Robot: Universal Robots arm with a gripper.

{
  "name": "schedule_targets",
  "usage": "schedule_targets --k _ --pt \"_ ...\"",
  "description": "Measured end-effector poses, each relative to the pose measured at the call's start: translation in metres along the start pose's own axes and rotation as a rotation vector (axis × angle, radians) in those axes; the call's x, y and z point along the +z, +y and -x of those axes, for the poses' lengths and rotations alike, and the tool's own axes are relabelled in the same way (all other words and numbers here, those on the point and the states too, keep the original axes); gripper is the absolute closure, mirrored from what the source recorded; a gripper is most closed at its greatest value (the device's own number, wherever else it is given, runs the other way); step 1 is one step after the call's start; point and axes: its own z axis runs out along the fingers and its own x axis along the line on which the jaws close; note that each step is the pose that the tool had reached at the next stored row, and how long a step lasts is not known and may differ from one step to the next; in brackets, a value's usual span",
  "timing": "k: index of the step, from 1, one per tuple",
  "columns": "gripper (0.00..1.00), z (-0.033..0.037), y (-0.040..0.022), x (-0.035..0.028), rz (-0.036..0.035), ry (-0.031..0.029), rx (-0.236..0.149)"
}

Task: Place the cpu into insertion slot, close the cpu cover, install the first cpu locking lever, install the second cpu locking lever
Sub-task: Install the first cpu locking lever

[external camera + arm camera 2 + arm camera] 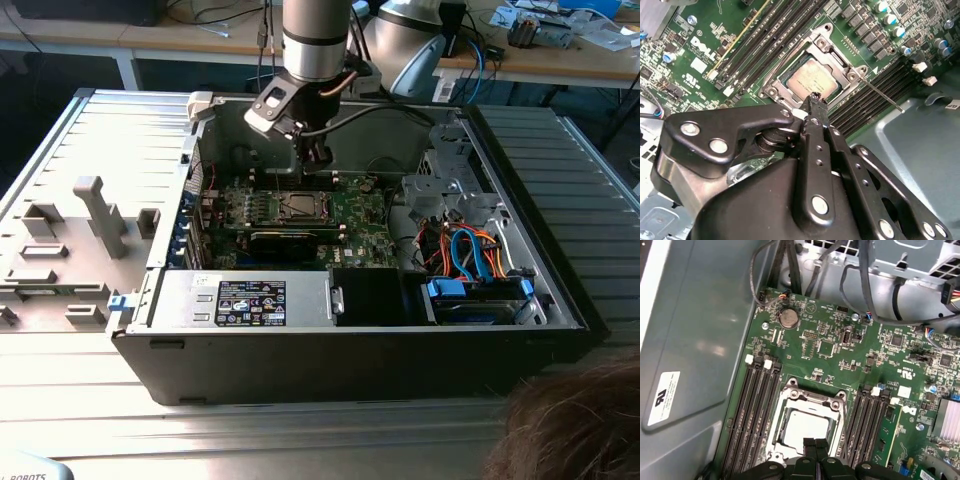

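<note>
The cpu [807, 424] lies flat in the insertion slot [300, 207] of the green board, its dull silver top [812, 82] showing. The cpu cover [812, 397] lies down around it, framing the chip in its square window. A thin metal lever rod [885, 96] sticks out sideways from one corner of the socket, over the memory slots. My gripper [815, 444] hangs just above the socket's edge, fingers shut together with nothing between them. In the second wrist view its tip [815, 98] sits at the cover's rim. In the exterior view the gripper [316, 157] is over the board inside the case.
Long black memory slots [752, 415] flank the socket on both sides. A finned heatsink [950, 420] and cable bundles [470, 250] lie nearby. The case wall [690, 340] rises close by. A grey fixture tray [70, 240] sits left of the case; a person's hair [570, 430] shows at lower right.
</note>
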Motion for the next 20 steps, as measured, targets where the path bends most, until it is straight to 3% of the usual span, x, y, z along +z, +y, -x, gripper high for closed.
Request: schedule_targets --k 20 --pt "0.89 0.0000 0.0000 0.0000 0.0012 0.0001 -0.161"
